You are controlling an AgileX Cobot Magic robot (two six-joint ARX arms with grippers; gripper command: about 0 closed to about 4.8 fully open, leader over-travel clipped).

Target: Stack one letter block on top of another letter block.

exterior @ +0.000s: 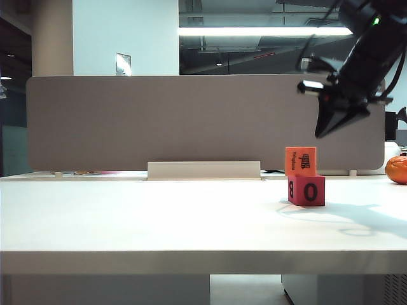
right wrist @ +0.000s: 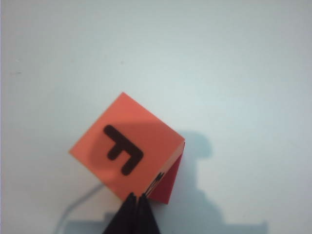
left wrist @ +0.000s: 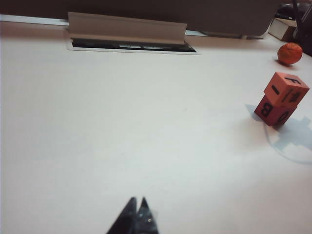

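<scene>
Okay, I see the orange block [exterior: 301, 161] already sitting on the red O block [exterior: 307, 190] at the table's [exterior: 159, 216] right, my right gripper [exterior: 332, 122] pinched shut, empty, hanging above it, left gripper [left wrist: 138, 218] closed, empty, well apart: stacking looks done.

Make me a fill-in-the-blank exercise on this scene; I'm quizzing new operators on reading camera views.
1. The orange cube sits on top of the ____ cube.
2. The letter on the orange cube's upward face is ____.
3. The right gripper, above the stack, holds ____.
4. The left gripper, far from the red-pink cube, has its jaws ____.

Missing words: red-pink; F; nothing; shut
</scene>
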